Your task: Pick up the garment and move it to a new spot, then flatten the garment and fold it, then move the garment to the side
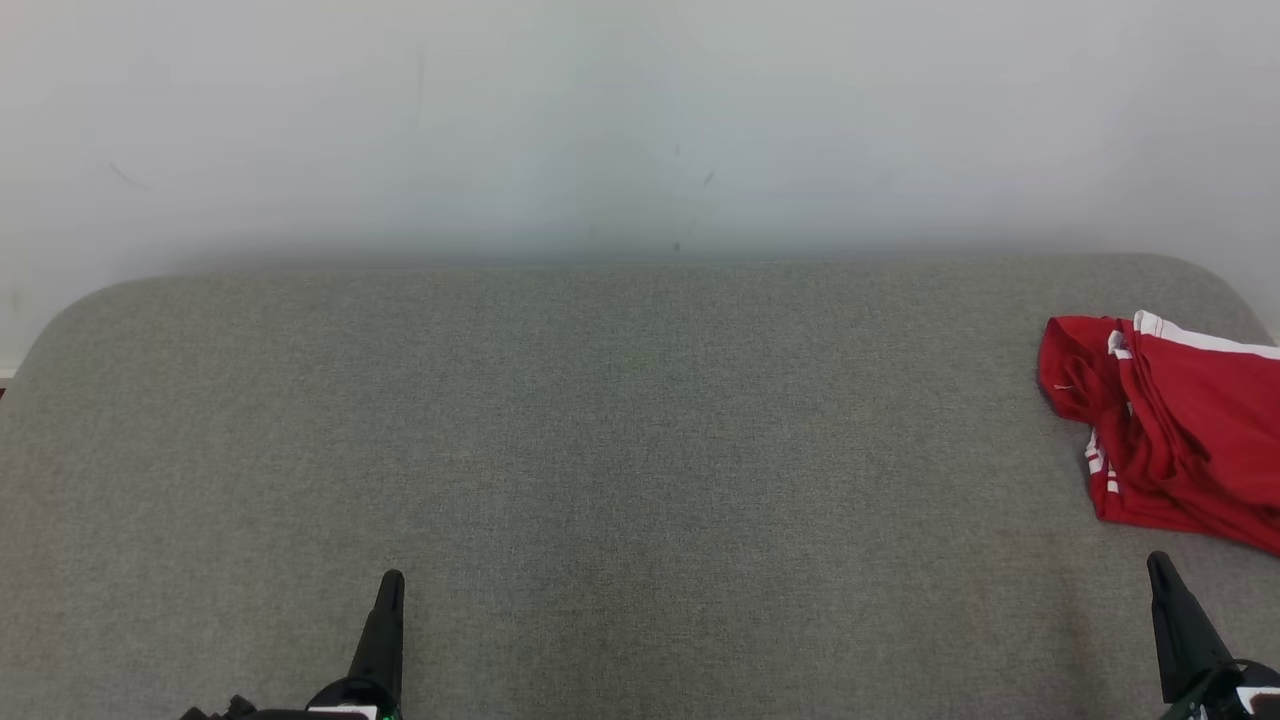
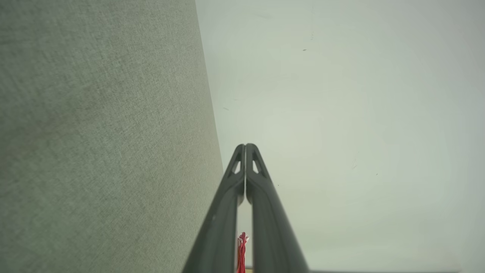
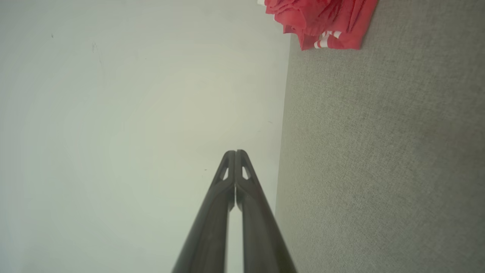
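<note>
A crumpled red garment [image 1: 1180, 430] with white stripes lies bunched at the right edge of the grey fabric surface [image 1: 620, 450], partly cut off by the frame. The right wrist view has the garment [image 3: 322, 19] at its top edge. My right gripper [image 1: 1160, 570] is shut and empty, low at the right, a short way in front of the garment. My left gripper [image 1: 392, 585] is shut and empty at the lower left, far from it. Both wrist views show the fingers pressed together at the tips, right gripper [image 3: 235, 152], left gripper [image 2: 245, 146]. A sliver of red [image 2: 241, 250] shows between the left fingers' bases.
A pale wall [image 1: 640, 120] rises directly behind the grey surface. The surface has rounded far corners, and its wide middle and left are bare fabric.
</note>
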### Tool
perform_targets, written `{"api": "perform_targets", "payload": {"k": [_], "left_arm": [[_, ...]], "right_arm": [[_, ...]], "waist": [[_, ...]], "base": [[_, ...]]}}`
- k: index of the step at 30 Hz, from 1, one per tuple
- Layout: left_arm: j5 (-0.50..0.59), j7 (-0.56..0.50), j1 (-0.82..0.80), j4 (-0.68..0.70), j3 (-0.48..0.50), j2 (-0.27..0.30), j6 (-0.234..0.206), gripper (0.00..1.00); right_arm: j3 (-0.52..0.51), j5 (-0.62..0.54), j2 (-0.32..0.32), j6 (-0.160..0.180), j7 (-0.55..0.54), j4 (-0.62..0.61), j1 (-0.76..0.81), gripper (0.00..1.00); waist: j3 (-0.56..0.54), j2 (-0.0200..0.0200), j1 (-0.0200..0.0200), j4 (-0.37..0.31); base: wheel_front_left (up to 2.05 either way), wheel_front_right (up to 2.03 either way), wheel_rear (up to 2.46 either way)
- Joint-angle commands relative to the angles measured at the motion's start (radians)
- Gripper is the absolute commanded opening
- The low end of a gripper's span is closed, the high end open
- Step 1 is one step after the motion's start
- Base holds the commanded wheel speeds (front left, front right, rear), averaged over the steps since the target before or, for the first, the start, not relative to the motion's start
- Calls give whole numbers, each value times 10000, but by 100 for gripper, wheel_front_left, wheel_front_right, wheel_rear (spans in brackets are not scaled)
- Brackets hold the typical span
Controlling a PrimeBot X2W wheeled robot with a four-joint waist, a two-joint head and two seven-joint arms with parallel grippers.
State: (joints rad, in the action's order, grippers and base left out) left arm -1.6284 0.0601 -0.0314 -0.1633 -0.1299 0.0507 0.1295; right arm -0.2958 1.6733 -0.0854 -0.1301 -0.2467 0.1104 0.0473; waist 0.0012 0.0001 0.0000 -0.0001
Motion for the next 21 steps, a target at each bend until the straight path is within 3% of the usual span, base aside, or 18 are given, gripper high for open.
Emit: {"api": "perform_targets", "payload": {"k": [1,21], "left_arm": [[-24,-28,-108,32,4,14,31,0],[-18,-34,-108,33,8,9,32,0]], "right_arm": [[-23,-78,24,-11,-39,0,-12,0],[-84,-148,75,-11,-83,8,-30,0]], "waist": [[0,-1,0,0],[0,-1,0,0]], "base": [[0,0,0],[0,0,0]]}}
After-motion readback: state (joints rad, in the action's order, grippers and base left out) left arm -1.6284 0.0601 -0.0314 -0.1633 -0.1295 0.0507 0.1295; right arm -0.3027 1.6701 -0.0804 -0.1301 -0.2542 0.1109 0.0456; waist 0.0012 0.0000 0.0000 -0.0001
